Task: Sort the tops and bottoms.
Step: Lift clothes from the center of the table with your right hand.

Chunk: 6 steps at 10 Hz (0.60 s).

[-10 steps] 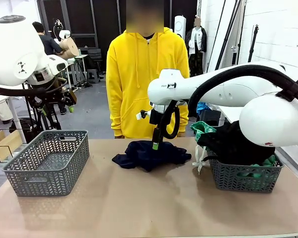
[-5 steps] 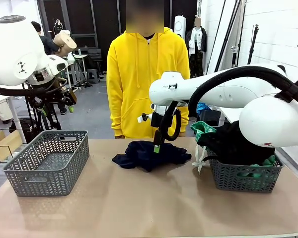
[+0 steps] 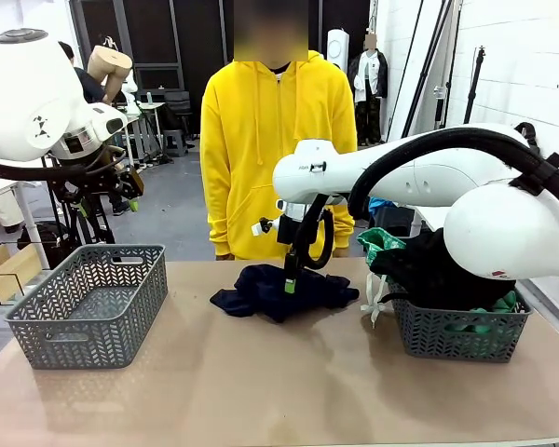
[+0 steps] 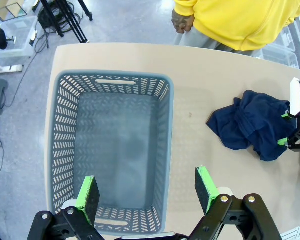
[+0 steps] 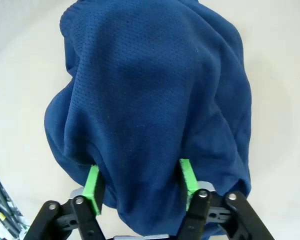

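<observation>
A crumpled navy garment (image 3: 261,291) (image 4: 250,125) (image 5: 150,100) lies on the table in front of the person. My right gripper (image 3: 288,283) (image 5: 140,182) is pressed down onto it, jaws partway closed. A thick fold bulges between the green pads (image 5: 93,184), and the cloth still rests on the table. A black garment (image 3: 438,270) and a bright green one (image 3: 380,242) with white cords (image 3: 373,300) are heaped in the right basket (image 3: 461,333). My left gripper (image 4: 146,192) hangs open, empty, high above the near end of the left basket (image 4: 112,79).
The grey left basket (image 3: 88,303) has nothing in it. A person in a yellow hoodie (image 3: 275,140) stands at the far edge, one hand (image 4: 182,21) hanging by the table. Bare tabletop (image 3: 279,391) stretches along the near side between the baskets.
My right gripper has dropped slightly onto the navy garment and its jaws have narrowed around a fold. The left arm has not moved.
</observation>
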Motion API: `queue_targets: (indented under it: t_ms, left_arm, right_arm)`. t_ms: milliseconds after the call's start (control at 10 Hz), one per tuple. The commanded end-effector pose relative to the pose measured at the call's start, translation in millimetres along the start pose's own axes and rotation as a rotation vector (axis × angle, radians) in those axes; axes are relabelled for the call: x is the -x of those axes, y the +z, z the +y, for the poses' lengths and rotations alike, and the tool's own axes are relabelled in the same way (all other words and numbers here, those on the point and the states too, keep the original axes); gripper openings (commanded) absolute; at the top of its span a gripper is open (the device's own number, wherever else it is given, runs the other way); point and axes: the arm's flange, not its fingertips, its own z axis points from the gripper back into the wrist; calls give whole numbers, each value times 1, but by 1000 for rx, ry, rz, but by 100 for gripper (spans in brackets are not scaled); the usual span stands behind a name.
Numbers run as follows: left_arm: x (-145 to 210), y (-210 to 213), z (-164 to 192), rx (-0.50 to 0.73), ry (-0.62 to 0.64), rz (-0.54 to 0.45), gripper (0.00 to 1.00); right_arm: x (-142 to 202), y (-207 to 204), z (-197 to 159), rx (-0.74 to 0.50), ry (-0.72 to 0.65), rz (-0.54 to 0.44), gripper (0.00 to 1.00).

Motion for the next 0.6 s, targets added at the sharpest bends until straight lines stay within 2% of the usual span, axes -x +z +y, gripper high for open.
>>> queue_targets:
  t_ms: [0, 100, 200, 500]
  left_arm:
    - [3, 0, 1, 10, 19, -13, 100]
    - [3, 0, 1, 10, 19, -13, 100]
    - [3, 0, 1, 10, 19, -13, 100]
    - [3, 0, 1, 10, 19, -13, 100]
  right_arm:
    - [-4, 3, -4, 33, 0, 8, 23]
    - [-4, 3, -4, 34, 2, 11, 5]
    - [-4, 4, -3, 37, 1, 9, 0]
    - [-3, 8, -1, 50, -5, 3, 0]
